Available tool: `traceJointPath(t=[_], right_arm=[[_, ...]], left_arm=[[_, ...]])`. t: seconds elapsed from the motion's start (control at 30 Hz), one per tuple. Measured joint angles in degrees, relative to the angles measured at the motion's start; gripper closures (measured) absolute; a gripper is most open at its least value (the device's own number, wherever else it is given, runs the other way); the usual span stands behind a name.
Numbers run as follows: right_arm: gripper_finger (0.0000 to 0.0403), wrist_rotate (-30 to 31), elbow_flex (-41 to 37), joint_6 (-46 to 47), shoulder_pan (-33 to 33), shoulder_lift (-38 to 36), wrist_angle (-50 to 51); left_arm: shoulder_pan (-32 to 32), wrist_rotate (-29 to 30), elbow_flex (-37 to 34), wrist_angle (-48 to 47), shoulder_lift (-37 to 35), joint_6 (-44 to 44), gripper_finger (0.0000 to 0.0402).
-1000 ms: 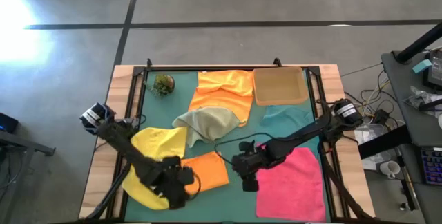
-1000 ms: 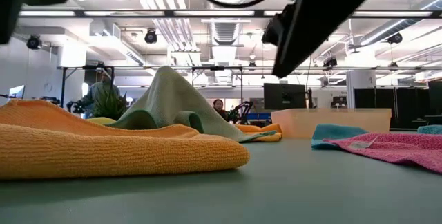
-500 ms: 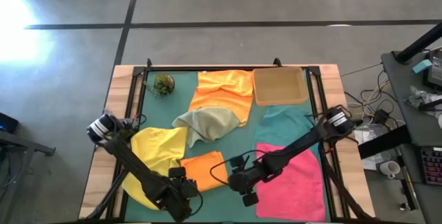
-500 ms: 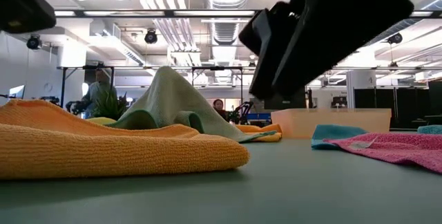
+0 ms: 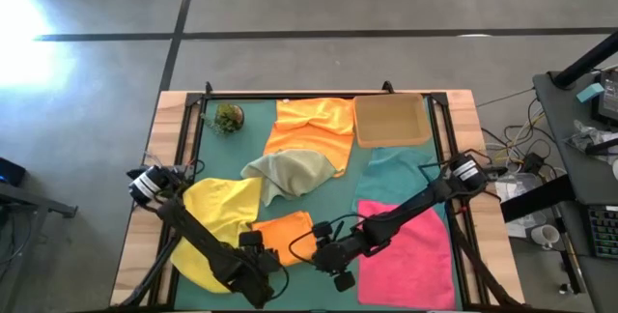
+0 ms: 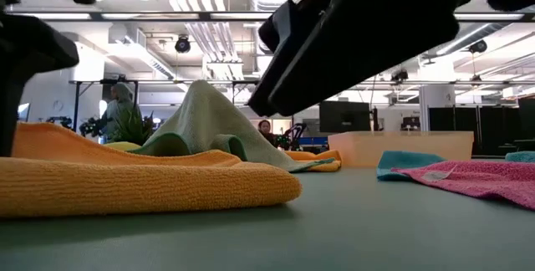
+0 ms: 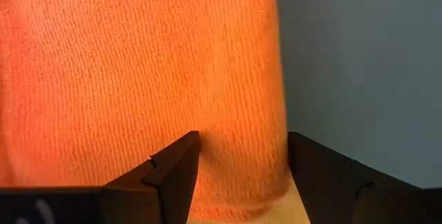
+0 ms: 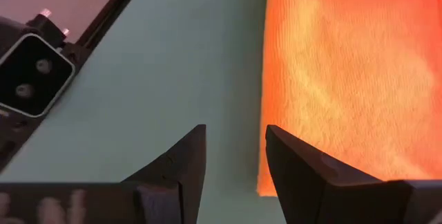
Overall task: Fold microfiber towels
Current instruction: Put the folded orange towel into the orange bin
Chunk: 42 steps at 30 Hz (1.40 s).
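While tan tray [image 5: 391,121] sits bare, teal towel [image 5: 401,168] touches it.

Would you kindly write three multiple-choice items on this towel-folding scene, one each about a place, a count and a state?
1. Where is the small green plant ball?
A. In the tan tray
B. On the mat's far left corner
C. On the pink towel

2. How many orange towels are on the table?
A. One
B. Two
C. Three

3. How do the left gripper fingers stand?
A. Shut on the yellow towel
B. Apart over the folded orange towel's edge
C. Shut on the tray

Key: 1 B, it sits beside the rumpled orange towel, away from the tan tray. 2 B, that one plus the folded orange towel. 3 B, the left wrist view shows a gap between its fingers, cloth beyond.
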<state>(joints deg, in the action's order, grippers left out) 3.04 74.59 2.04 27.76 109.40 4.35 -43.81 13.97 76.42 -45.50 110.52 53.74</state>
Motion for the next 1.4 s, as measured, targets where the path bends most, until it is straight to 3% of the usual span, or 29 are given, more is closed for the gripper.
traceJointPath(t=[0.3,0.67,0.97,1.4], right_arm=[[0.0258,0.1,0.0,-0.6,-0.8,3.2,-0.5],[0.0208,3.1,0.0,0.1,-0.9,3.7,-0.7],[0.0209,6.0,0.0,-1.4,-1.8,4.5,-0.3],[0.0210,5.7,0.0,-0.4,-2.6,5.8,-0.5]], left_arm=[[2.4,-0.4,-0.1,0.1,2.1,-0.1,0.0198],[2.2,-2.4,1.1,0.5,1.1,-0.9,0.0198],[2.2,-2.4,2.7,0.5,1.1,-3.5,0.0198],[2.2,-2.8,2.6,1.2,3.9,-3.6,0.0198]])
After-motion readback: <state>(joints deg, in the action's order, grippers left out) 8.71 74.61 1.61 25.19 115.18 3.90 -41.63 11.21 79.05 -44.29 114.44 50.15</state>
